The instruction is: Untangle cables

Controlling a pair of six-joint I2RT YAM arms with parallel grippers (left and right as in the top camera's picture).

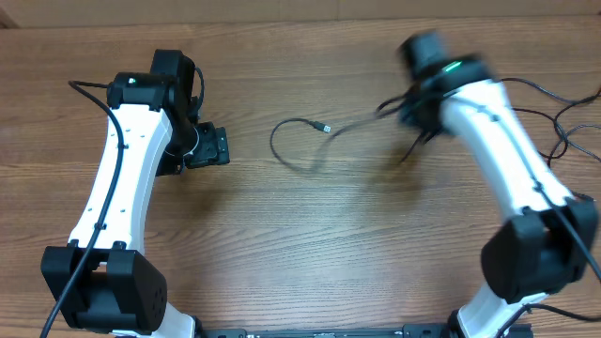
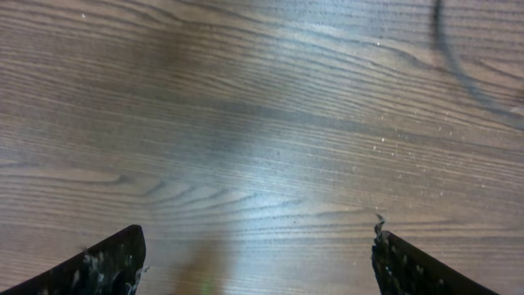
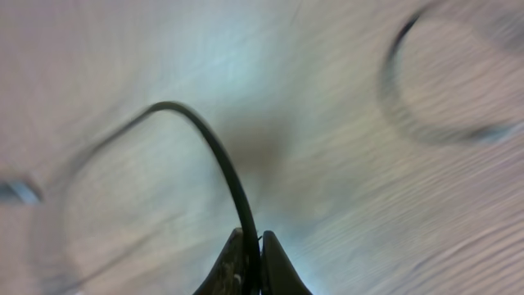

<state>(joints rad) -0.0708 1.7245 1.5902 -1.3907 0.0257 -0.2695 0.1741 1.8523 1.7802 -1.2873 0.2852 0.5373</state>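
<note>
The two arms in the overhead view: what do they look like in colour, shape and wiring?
Left arm and right arm alike: long white shells, bulky black joints, a black wire along each; a green light near the right wrist. Left claw and right claw are black.

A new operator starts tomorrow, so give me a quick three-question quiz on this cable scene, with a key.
1. True or false: the left gripper stands open and holds nothing.
2. What pinches the cable? A) the left gripper B) the right gripper C) neither
3. Fill in: the silver-tipped plug lies on the wooden ____, between the two arms.
Key: 1 true; 2 B; 3 table.
</note>
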